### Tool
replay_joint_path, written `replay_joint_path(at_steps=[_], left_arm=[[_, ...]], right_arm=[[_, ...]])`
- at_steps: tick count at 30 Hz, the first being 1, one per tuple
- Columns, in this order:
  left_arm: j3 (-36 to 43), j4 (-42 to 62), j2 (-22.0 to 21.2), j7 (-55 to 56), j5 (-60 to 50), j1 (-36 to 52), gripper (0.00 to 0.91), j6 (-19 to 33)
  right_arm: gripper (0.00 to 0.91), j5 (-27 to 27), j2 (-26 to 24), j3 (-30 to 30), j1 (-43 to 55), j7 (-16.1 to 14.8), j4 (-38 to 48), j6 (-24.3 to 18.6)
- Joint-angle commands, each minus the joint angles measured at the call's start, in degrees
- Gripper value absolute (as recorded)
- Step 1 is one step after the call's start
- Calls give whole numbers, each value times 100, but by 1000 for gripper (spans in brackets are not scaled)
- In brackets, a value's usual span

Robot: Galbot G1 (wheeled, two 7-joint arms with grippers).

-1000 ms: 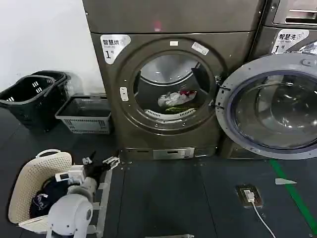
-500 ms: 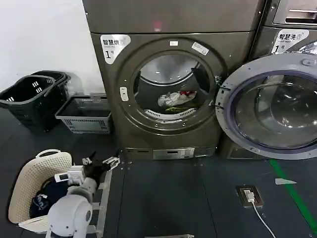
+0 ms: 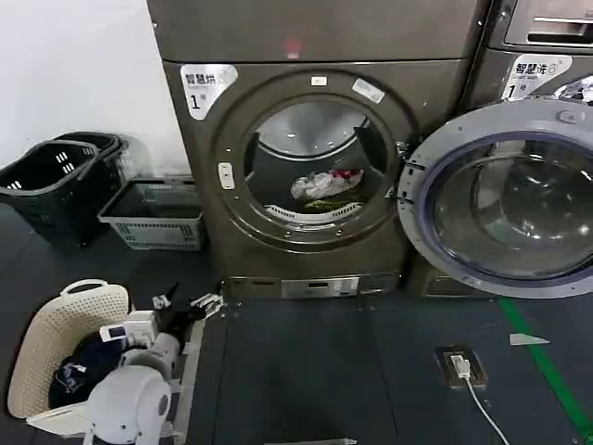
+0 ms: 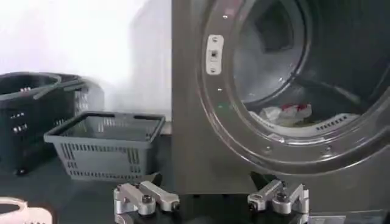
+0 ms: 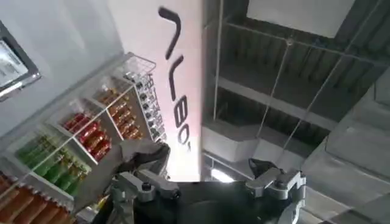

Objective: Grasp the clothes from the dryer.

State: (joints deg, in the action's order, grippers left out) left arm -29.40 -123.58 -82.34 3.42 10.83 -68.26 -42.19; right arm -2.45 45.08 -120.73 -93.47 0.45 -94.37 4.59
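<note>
The dryer [image 3: 306, 250] stands straight ahead, its round glass door [image 3: 500, 199] swung open to the right. The clothes [image 3: 324, 185], a small white, red and yellow-green bundle, lie at the bottom of the drum. My left gripper [image 3: 185, 302] hangs low near the floor, left of the dryer's base and well short of the port. In the left wrist view it [image 4: 206, 182] is open and holds nothing, and it faces the dryer [image 4: 189, 122] and the clothes [image 4: 286, 112]. My right gripper [image 5: 204, 170] is open and empty, aimed up at a ceiling and shelves.
A cream wicker basket [image 3: 56, 334] with dark clothing [image 3: 83, 366] sits at my lower left. Two black baskets [image 3: 56, 181] and a grey one [image 3: 153, 213] stand left of the dryer. A second machine [image 3: 537, 65] is behind the door. A floor socket with cable [image 3: 460, 366] lies at the right.
The whole scene has slid slightly left in the head view. The left arm keeps its pose and the clothes lie as before.
</note>
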Motion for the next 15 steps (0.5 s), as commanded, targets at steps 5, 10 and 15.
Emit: replay_joint_path(at_steps=[5,10,15], left_arm=[[-12,30,-2,-23,13,7,907,-281],[-4,38,-8,-22,28,-8,907,-281],[5,65,-17,-25,34,4,907,-281]], right_arm=[[907,-5,-35,10,39,-29,57,-12],[907,0,-34,18,35,-44,79,-30],[907,0,-27,10,30,-47,89,-31]])
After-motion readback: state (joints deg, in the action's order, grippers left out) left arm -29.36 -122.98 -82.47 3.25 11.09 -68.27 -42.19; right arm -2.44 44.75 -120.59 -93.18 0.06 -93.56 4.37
